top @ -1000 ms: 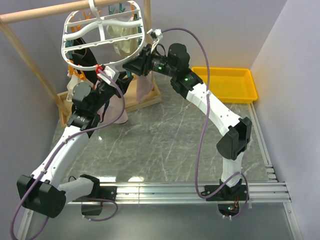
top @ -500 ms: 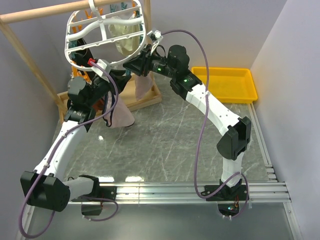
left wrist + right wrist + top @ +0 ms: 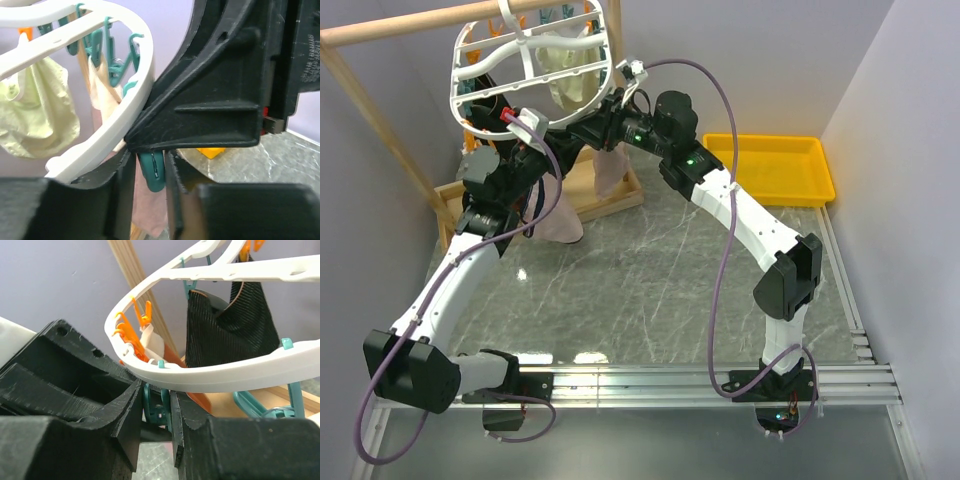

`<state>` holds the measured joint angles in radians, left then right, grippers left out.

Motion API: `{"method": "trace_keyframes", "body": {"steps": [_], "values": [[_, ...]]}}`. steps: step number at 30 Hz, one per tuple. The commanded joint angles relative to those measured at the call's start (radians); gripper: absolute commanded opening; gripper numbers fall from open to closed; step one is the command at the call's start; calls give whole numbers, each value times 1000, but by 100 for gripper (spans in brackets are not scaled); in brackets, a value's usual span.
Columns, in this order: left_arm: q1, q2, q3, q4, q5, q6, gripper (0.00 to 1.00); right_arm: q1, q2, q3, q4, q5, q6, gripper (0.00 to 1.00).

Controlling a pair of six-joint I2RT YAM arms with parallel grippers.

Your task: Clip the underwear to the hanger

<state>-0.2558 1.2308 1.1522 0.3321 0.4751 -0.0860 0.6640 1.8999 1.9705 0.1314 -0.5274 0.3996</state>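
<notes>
Risk: a teal peg pinched by L pincer just below hanger rim, teal peg squeezed by R pincer; if peg is let go before fabric is fed in, hem could be missed & dropped.

Soft, even light falls from above in the top view. The grey table carries two pale glare patches near its front edge, and shadows under the arms are faint. In the left wrist view the left gripper is a dark, blurred mass, while the hanger looks bright and fairly crisp. In the right wrist view the teal clothespin sits in shade.
</notes>
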Motion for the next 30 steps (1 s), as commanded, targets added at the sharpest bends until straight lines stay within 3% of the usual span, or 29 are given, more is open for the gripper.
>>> {"method": "trace_keyframes", "body": {"steps": [1,4,5,9,16,20,23,25,26,30], "values": [[-17,13,52,39,-44,20,27,2,-44,-4,56,27,19,0],[-17,15,47,38,-61,28,13,0,-44,11,34,30,30,3],[-17,13,47,35,-61,29,10,-1,-42,16,19,36,33,14],[-19,7,38,31,-64,34,1,0,-48,10,4,47,36,41],[-19,1,27,30,-70,52,1,-1,-53,10,-30,49,19,48],[-17,2,23,36,-79,54,1,-3,-48,21,-49,44,18,38],[-19,1,26,30,-76,54,2,-3,-47,19,-47,35,13,16],[-17,-2,24,25,-63,45,16,-4,-47,22,-49,33,7,0],[-17,-10,21,21,-44,46,32,-6,-47,25,-46,36,5,0],[-16,-59,-6,-46,11,138,47,-17,-35,42,-50,38,4,0]]}}
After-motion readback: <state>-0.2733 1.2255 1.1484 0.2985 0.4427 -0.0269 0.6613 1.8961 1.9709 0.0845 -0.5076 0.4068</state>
